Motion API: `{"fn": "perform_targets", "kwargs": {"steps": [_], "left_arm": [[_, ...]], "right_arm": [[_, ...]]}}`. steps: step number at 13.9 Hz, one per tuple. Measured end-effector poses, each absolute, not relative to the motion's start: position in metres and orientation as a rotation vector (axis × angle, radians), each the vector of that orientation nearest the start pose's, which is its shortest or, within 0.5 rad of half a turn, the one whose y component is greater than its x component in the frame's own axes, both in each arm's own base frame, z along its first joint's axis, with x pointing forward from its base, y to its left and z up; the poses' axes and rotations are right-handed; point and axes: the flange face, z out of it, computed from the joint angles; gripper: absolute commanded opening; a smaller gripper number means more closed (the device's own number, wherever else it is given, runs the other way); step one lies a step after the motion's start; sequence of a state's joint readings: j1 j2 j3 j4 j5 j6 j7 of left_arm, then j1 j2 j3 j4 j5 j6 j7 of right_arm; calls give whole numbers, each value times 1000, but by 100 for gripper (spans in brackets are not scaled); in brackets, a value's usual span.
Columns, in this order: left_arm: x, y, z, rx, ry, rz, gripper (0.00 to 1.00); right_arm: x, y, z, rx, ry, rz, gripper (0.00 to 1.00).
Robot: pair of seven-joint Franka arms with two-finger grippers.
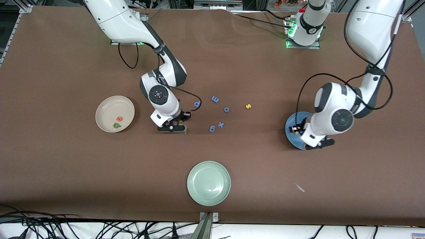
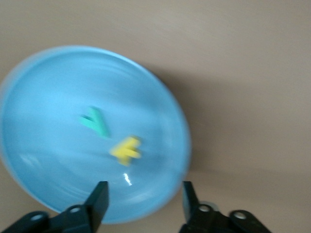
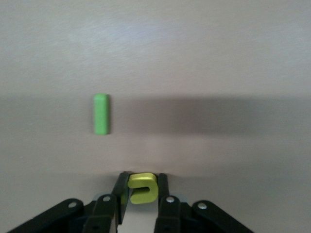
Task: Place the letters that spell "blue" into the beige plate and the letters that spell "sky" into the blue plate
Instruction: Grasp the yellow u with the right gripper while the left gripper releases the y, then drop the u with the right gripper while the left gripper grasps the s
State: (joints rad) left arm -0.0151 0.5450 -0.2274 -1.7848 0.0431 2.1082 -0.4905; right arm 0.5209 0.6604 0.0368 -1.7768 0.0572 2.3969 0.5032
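Observation:
My right gripper (image 1: 171, 127) is low over the table beside the beige plate (image 1: 109, 108), shut on the yellow u (image 3: 143, 188). The green l (image 3: 101, 114) lies on the table close by (image 1: 185, 131). In the beige plate lie the orange e (image 1: 119, 118) and the green b (image 1: 116, 125). My left gripper (image 2: 144, 199) hangs open over the blue plate (image 2: 48, 145), holding nothing. The teal y (image 2: 95, 121) and the yellow k (image 2: 126, 149) rest in that plate (image 1: 290, 132). The yellow s (image 1: 248, 106) lies on the table between the two arms.
Several blue letters (image 1: 215, 99) are scattered mid-table between the green l and the yellow s. A pale green plate (image 1: 209, 183) sits near the table's front edge. A small scrap (image 1: 300, 188) lies nearer the front camera than the blue plate.

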Motion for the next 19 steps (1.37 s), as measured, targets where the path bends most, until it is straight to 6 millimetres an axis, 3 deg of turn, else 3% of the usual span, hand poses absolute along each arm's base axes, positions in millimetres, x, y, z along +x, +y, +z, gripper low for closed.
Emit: {"fn": "perform_targets", "kwargs": {"steps": [2,4,8,12,14,15,16,17,19], "left_arm": [[603,-195,246,-3120,-398,370,100],[586,-239,250,-3121,-409,396,100],[549,-287,222,-3157,-394,386,100],[512,-325,201,-3130,-503,397,100],[489,-355,197,-3102,-396,338,90],[482,-363,194,-3089,-358,317,87],[480,-365,191,-3083,-344,315,85],[481,-363,187,-3079,-344,317,79],[483,-356,180,-3071,-355,328,77]], "right_arm": [[570,324,198,-3127,-28,144,13],[585,289,220,-3150,-87,196,13],[600,208,251,-3199,-158,364,13],[604,126,245,-3218,-214,475,13],[593,94,239,-3218,-231,390,13],[582,87,235,-3215,-237,338,18],[569,83,228,-3210,-250,308,72],[558,82,222,-3205,-262,298,100],[551,83,220,-3202,-269,290,100]]}}
